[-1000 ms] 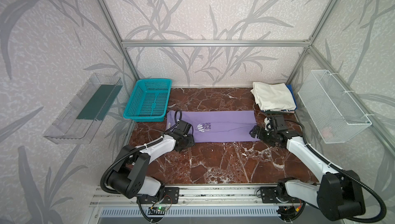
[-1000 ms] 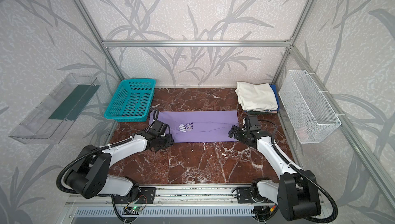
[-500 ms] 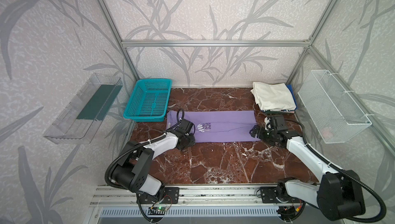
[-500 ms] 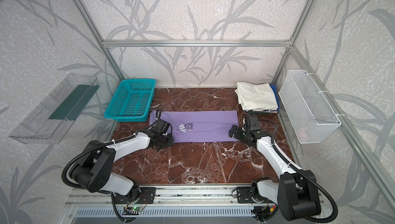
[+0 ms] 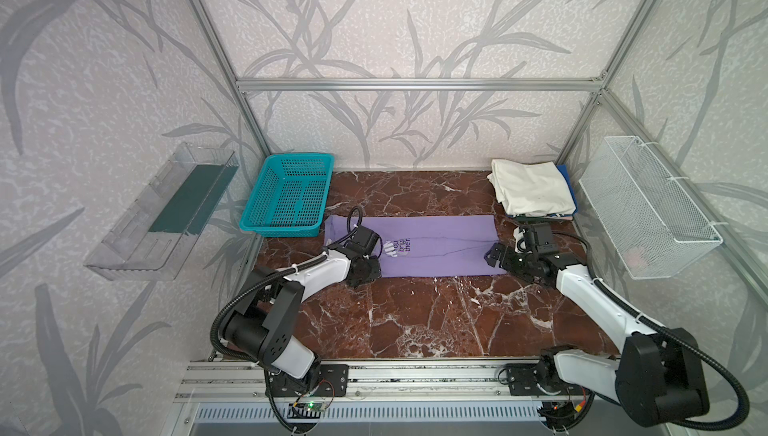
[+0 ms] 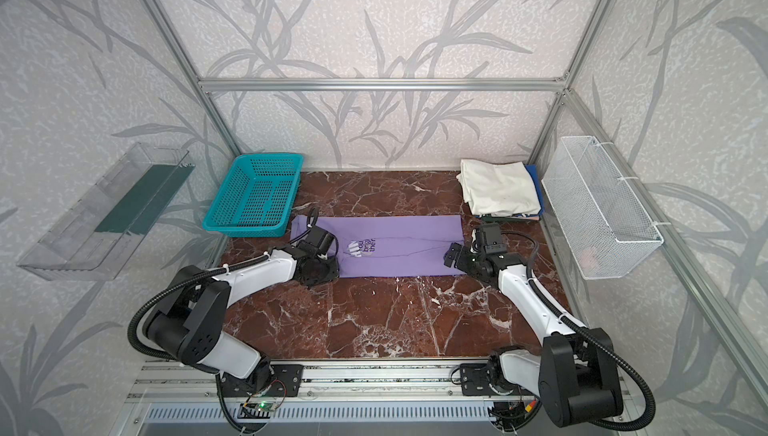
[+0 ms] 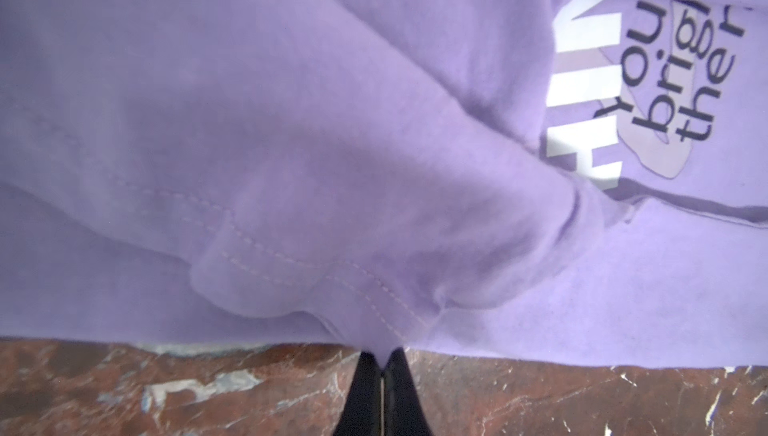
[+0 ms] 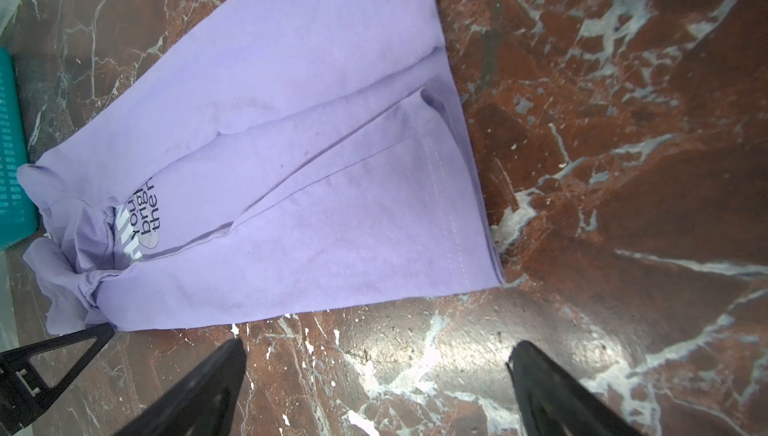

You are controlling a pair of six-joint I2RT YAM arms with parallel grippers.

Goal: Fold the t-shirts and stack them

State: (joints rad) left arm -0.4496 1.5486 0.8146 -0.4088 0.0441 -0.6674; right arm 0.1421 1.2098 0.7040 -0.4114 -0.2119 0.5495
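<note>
**Lavender t-shirt** (image 5: 440, 246), white and dark chest lettering (image 7: 665, 80): folded into a long strip, lying across the middle of the red-brown marble counter (image 5: 415, 321). Its lettered end is just beside the teal lattice basket (image 5: 282, 231).

**Left jaws:** together, clamped on the shirt's near hem at the lettered end. The cloth is bunched up beyond them in the left wrist view.

**Right jaws:** wide apart, gripping nothing, low over bare counter by the strip's opposite end.

**Cream-white t-shirt** (image 5: 532, 188): folded, topmost on a pile in the back right corner. A blue cloth edge (image 5: 566, 176) shows beneath it.

**Wall fittings:** white wire basket (image 5: 648, 213) on the right, clear plastic tray (image 5: 137, 238) on the left.
</note>
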